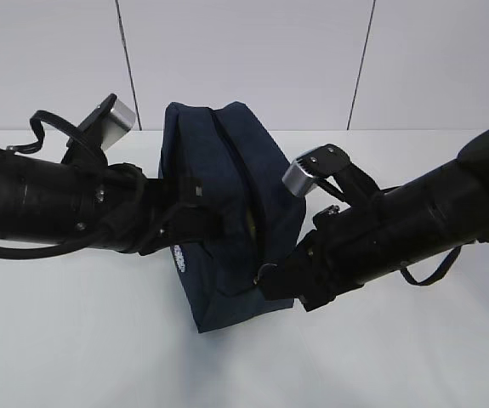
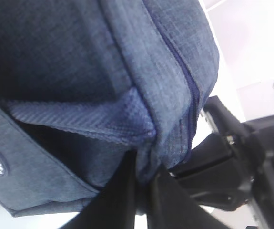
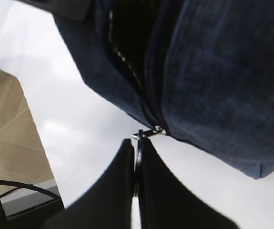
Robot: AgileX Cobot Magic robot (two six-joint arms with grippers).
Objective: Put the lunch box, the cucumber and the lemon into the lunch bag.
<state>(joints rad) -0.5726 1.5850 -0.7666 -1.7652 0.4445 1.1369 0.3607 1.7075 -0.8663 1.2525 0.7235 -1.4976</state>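
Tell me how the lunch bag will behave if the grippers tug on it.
The lunch bag is likely floppy: its fabric folds and creases where the left gripper pinches it. It probably slides or tips easily, since it already leans on the table. The right gripper pinching the ring pull may drag the whole bag.

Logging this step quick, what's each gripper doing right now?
Left gripper: shut on the bag fabric.
Right gripper: shut on the ring pull.
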